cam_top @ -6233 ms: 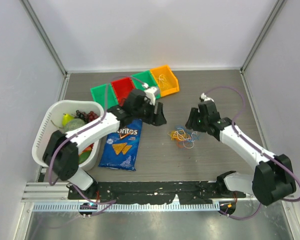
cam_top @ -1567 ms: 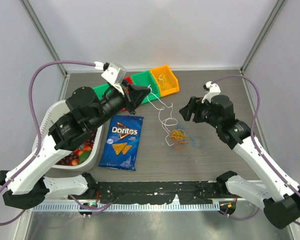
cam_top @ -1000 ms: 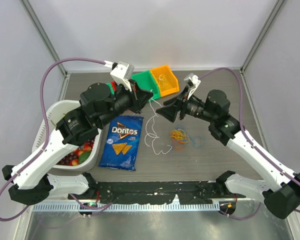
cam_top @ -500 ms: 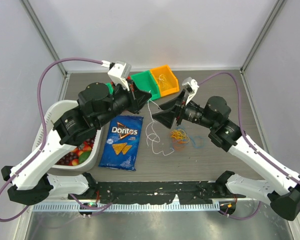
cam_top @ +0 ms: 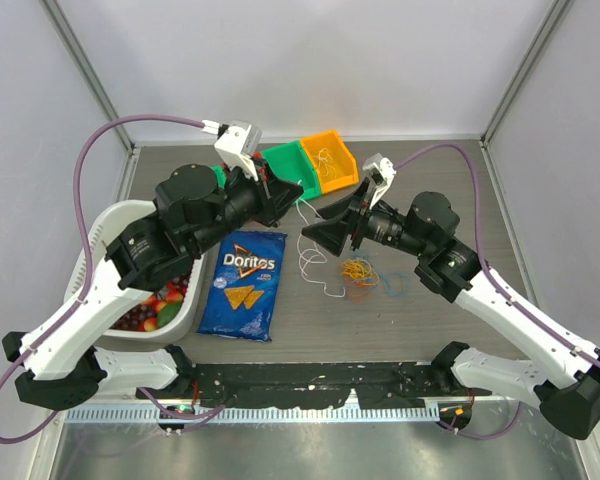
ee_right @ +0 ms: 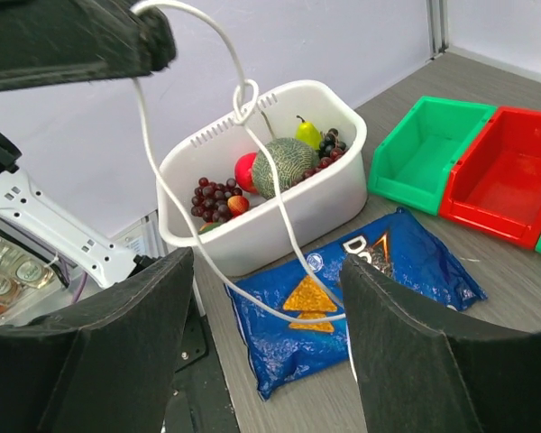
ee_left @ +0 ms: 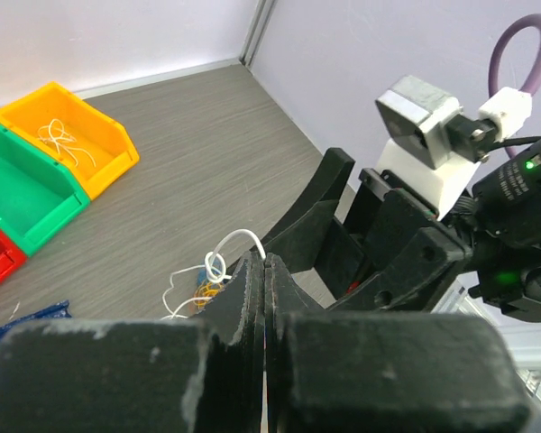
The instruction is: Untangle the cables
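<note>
From overhead, the left hand (cam_top: 294, 190) is raised over the worktop (cam_top: 430, 180). A white cable (cam_top: 310, 262) trails from it down to the surface, between a blue chip bag (cam_top: 242, 283) and the rest of the cables (cam_top: 360, 270). Those lie in a small orange and yellow heap with a blue loop just beside it. The right hand (cam_top: 313, 233) points at the hanging strand from close by.

That view does not settle the grip, but the left wrist camera does. The left hand's two fingers are pressed flat together with the white cable nipped at their tips, and a knotted loop arches out to one side. The black fingers of the right hand fill the space just past it, and they hide most of the heap on the worktop.

The right wrist camera shows the right hand's fingers (ee_right: 90, 352) spread wide, gripping nothing. The white strand drops from the left hand past a small knot and hangs ahead of the gap. Whether it touches either finger I cannot tell.

Behind it stands a white basket (ee_right: 279, 216) holding a melon (ee_right: 284, 162), grapes (ee_right: 216, 194) and a pear (ee_right: 308, 133), with the chip bag in front of it.

A green bin (ee_right: 428, 149) and a red bin (ee_right: 509, 176) stand side by side. Overhead the left arm covers the red one. An orange bin (cam_top: 330, 160) at the far end holds a few white strands.
</note>
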You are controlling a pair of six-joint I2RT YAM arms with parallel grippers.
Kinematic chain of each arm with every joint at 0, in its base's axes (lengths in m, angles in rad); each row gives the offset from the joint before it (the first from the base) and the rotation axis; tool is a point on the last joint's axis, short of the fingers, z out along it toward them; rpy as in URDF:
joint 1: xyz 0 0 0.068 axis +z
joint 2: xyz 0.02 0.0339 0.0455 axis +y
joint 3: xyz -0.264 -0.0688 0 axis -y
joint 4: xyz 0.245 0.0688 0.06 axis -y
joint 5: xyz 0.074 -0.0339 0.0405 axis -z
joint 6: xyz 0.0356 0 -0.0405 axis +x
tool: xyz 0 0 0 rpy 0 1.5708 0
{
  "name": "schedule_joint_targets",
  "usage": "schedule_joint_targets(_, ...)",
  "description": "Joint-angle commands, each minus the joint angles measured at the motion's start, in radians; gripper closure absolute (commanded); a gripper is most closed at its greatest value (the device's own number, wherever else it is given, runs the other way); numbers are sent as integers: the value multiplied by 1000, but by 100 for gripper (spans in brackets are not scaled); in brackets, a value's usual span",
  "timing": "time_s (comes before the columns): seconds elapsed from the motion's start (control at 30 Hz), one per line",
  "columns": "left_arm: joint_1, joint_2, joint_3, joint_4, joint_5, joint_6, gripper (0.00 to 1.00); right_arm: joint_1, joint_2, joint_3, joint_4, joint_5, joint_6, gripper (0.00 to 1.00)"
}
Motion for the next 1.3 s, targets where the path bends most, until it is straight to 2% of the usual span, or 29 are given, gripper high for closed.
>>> schedule_joint_targets(0.0,-1,1,43,16,-3,-13,100,13,11,16,50,7,-19,29)
schedule_joint_targets(0.1,0,5,49,16,-7,-10,100,31,13,18,16,38,-42,30)
schedule_joint_targets(0.17,0,10,55,16,-7,-13,100,48,16,21,-4,70,-59,34)
schedule_joint_targets(0.2,0,14,57,16,-9,-13,100,54,17,21,-11,100,-62,39)
schedule_joint_targets(0.23,0,14,62,18,-13,-13,100,57,20,21,-22,119,-61,49)
schedule_joint_targets(0.27,0,14,62,19,-18,-14,100,59,22,21,-27,148,-58,54)
schedule_joint_targets(0.3,2,13,59,24,-21,-16,100,59,27,20,-27,166,-44,67)
schedule_joint_targets(0.33,0,8,52,33,-26,-17,100,59,27,15,-24,201,-33,74)
schedule_joint_targets(0.37,0,1,39,45,-32,-17,100,59,24,12,-4,219,3,93)
schedule_joint_targets(0.4,0,-13,19,65,-36,-17,100,59,19,6,2,272,30,99)
schedule_joint_targets(0.53,0,-120,-131,171,-79,-21,100,59,-47,-26,74,398,116,99)
schedule_joint_targets(0.63,0,-192,-240,247,-102,-54,100,57,-55,4,44,507,155,99)
schedule_joint_targets(0.83,0,-271,-423,404,-63,-178,100,57,-22,70,15,634,244,99)
schedule_joint_targets(1.13,0,-227,-549,495,-17,-333,100,57,-19,107,140,656,283,100)
schedule_joint_targets(1.27,0,-203,-529,467,34,-305,100,57,-9,144,110,575,217,99)
